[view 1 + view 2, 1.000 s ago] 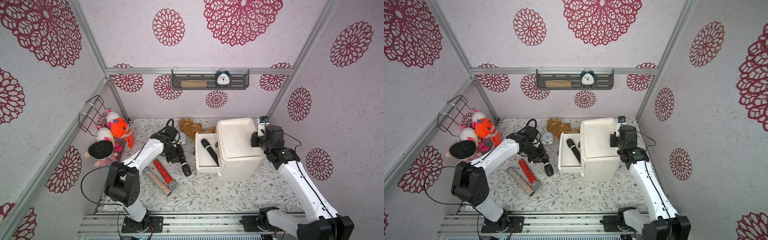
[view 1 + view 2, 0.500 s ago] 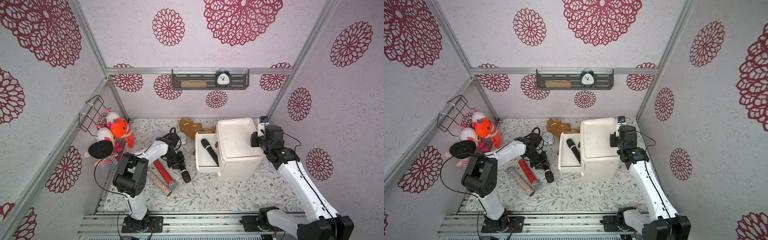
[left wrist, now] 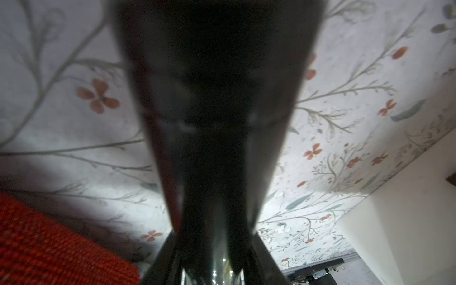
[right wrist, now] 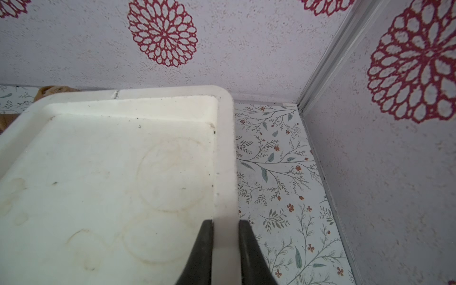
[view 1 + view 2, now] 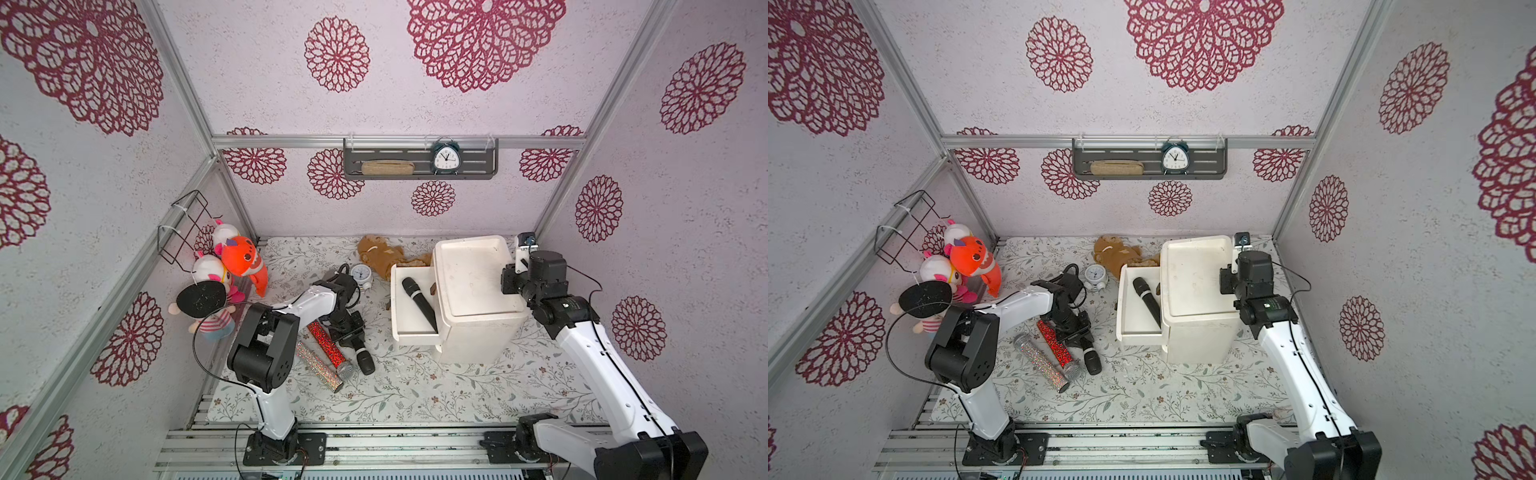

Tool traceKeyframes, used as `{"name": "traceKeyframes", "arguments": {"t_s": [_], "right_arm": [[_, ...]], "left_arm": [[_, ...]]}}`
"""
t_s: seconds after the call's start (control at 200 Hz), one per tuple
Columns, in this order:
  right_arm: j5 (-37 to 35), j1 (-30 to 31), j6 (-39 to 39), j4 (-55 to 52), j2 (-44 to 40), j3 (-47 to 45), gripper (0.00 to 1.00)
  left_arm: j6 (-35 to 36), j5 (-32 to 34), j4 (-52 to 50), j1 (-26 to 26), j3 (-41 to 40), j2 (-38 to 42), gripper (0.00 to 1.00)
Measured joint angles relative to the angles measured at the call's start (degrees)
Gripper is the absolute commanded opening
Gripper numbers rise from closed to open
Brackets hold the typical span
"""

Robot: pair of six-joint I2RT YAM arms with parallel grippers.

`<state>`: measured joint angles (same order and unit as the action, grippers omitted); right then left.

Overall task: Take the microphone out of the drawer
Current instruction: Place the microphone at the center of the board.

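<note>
Toward the near left corner of the worktop (image 5: pixel 415 395), a silver glitter tube (image 5: pixel 316 366) and a red glitter tube (image 5: pixel 326 343) are lying side by side. Just beside the red one, the left gripper (image 5: pixel 351 332) is pointing down, its jaws pinching the handle of a black microphone (image 5: pixel 365 359) whose head is sticking out toward the near edge. Farther back, toward the right edge, a white cabinet (image 5: pixel 478 336) is standing with its drawer (image 5: pixel 415 337) hanging open toward the left edge. The drawer microphone (image 5: pixel 417 301), also black, is lying inside it, head toward the far edge. The right gripper (image 4: pixel 225 227) is pinching the raised rim of the cabinet's top between its jaws. Near the far edge, a small alarm clock (image 5: pixel 360 275) and a brown plush (image 5: pixel 378 251) are sitting.
</note>
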<state>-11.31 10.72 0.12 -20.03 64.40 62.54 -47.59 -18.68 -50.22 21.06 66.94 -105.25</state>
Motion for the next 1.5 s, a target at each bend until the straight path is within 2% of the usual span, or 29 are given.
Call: {"name": "traceKeyframes", "arguments": {"t_s": [0.175, 0.31, 0.66, 0.801, 0.976, 1.196, 1.501], "right_arm": [[0.0, 0.0, 0.0, 0.0, 0.0, 0.0, 0.0], [0.0, 0.0, 0.0, 0.0, 0.0, 0.0, 0.0], [0.0, 0.0, 0.0, 0.0, 0.0, 0.0, 0.0], [0.0, 0.0, 0.0, 0.0, 0.0, 0.0, 0.0], [0.0, 0.0, 0.0, 0.0, 0.0, 0.0, 0.0], [0.0, 0.0, 0.0, 0.0, 0.0, 0.0, 0.0], [0.0, 0.0, 0.0, 0.0, 0.0, 0.0, 0.0]], "left_arm": [[-0.6, 1.0, 0.0, -0.9, -1.5, 0.0, 0.0], [-0.9, 1.5, 0.1, -1.6, -2.3, 0.2, 0.04], [-1.5, 1.7, 0.2, -3.0, -3.1, 0.9, 0.2], [-1.7, 1.9, 0.3, -3.3, -3.3, 1.2, 0.31], [-1.7, 2.2, 0.4, -3.8, -3.5, 1.4, 0.36], [-1.7, 2.8, 0.5, -4.2, -3.5, 1.6, 0.48], [-1.5, 3.2, 0.0, -5.1, -2.8, 1.8, 0.53]]}}
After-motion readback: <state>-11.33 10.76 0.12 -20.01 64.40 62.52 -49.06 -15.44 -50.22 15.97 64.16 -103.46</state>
